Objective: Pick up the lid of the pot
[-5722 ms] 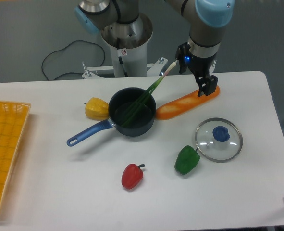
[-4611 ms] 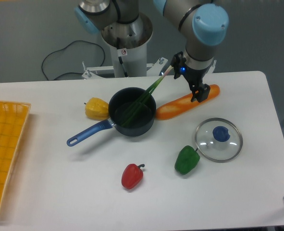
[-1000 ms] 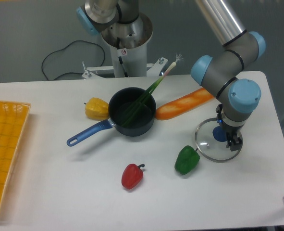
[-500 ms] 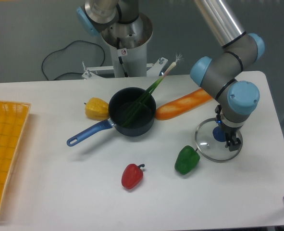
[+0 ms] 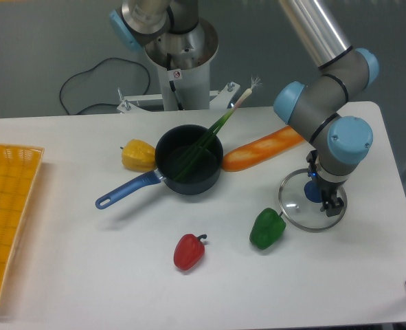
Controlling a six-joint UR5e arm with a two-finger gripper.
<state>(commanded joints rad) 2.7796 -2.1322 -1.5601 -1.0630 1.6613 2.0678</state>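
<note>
White table (image 5: pixel 106 275) lies beneath everything, the round clear-glass pot lid (image 5: pixel 294 203) with its blue knob (image 5: pixel 313 195) toward four o'clock. The black two-finger gripper (image 5: pixel 321 193) is unclenched, fingers parted at the knob. From the lid, a green toy pepper (image 5: pixel 266 230) sits at eight o'clock, a black blue-handled pan (image 5: pixel 182 185) at ten.

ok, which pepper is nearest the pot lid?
The green pepper, just off the pot lid; the red pepper and yellow pepper lie farther left in the picture.
</note>
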